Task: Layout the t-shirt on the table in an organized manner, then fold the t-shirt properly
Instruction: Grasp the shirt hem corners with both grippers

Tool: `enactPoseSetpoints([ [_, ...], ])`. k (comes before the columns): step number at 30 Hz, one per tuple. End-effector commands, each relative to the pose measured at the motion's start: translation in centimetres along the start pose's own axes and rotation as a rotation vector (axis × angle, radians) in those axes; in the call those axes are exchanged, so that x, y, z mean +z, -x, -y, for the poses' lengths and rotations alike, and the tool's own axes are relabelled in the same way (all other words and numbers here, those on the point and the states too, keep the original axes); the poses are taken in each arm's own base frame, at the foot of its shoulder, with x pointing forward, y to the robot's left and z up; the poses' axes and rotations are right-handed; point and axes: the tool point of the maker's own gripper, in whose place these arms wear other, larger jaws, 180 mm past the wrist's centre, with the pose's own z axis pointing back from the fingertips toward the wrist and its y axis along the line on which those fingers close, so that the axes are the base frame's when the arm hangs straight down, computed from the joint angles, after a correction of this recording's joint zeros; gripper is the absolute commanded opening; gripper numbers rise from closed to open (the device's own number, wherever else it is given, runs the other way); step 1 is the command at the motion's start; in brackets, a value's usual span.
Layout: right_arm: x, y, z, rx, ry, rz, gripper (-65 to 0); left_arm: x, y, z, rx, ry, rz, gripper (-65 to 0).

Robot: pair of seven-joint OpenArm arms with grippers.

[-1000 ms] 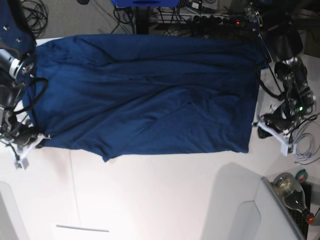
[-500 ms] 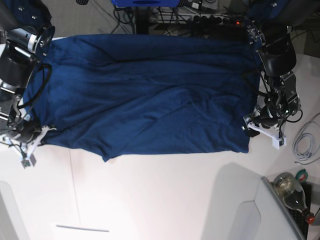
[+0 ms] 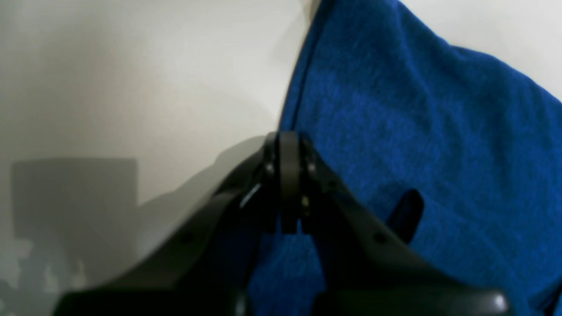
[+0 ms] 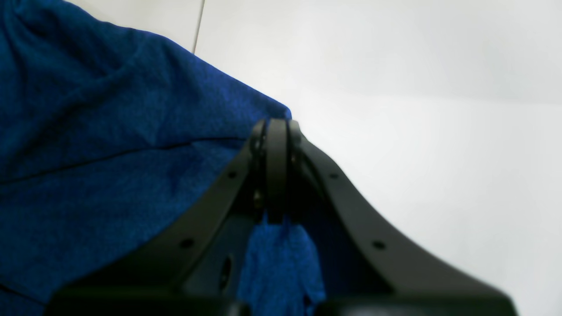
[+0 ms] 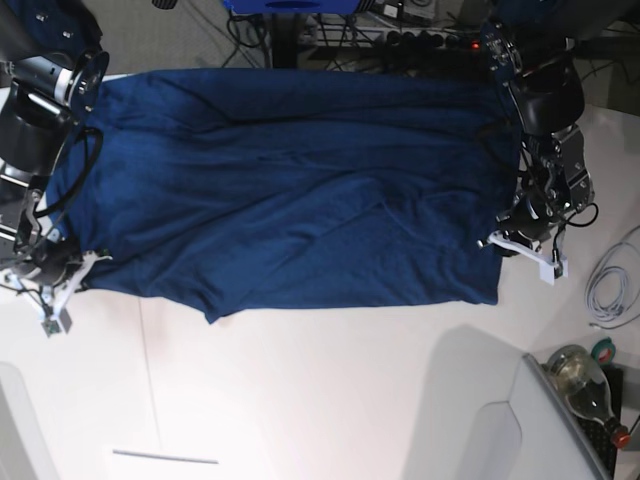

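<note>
The t-shirt [image 5: 290, 190] is found spread across the far half of the table [image 5: 320, 400], its long axis running from 9 to 3 o'clock in the base view, with creases crossing the middle and a small flap hanging down along the near hem at about 7 o'clock.

The right arm is seen at 9 o'clock in the base view, reaching down the table's side; the right gripper [image 5: 75, 268] is placed at the shirt's near corner on that side. In the right wrist view the right gripper [image 4: 276, 127] is shown with its jaws pressed together on the cloth edge, blue fabric bunched between the fingers behind the tips.

The left arm is seen at 3 o'clock, bent downward over the opposite side edge; the left gripper [image 5: 497, 243] is placed on the shirt's side edge just above its near corner. In the left wrist view the left gripper [image 3: 287, 140] is shown pressed together on the hem, the t-shirt [image 3: 417, 153] falling away to one side of the jaws and bare table [image 3: 131, 87] lying to the other.

The near hem is noted as roughly straight. The near half of the table is observed as open white surface. A bottle [image 5: 585, 385] and a coiled cable [image 5: 610, 285] are noted near 4 o'clock, apart from the cloth
</note>
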Motion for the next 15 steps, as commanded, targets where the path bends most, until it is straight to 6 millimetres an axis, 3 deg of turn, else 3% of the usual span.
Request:
enactPoseSetpoints([
  [1, 0.7, -2.4, 1.1, 0.009, 0.019, 0.062, -65.0, 0.3, 0.6, -0.6, -0.020, -0.019, -0.043, -65.0],
  [4, 0.6, -2.3, 1.1, 0.009, 0.019, 0.060, -65.0, 1.4, 0.6, -1.0, -0.049, -0.034, -0.054, -65.0],
  [11, 0.5, -1.5, 0.8, 0.007, 0.014, 0.046, -65.0, 5.2, -1.3, 0.3, -0.146, -0.053, 0.006, -65.0],
  [15, 0.5, -1.5, 0.8, 0.007, 0.014, 0.046, -65.0, 6.0, -0.4, 0.5, -0.160, -0.058, -0.021, -65.0],
])
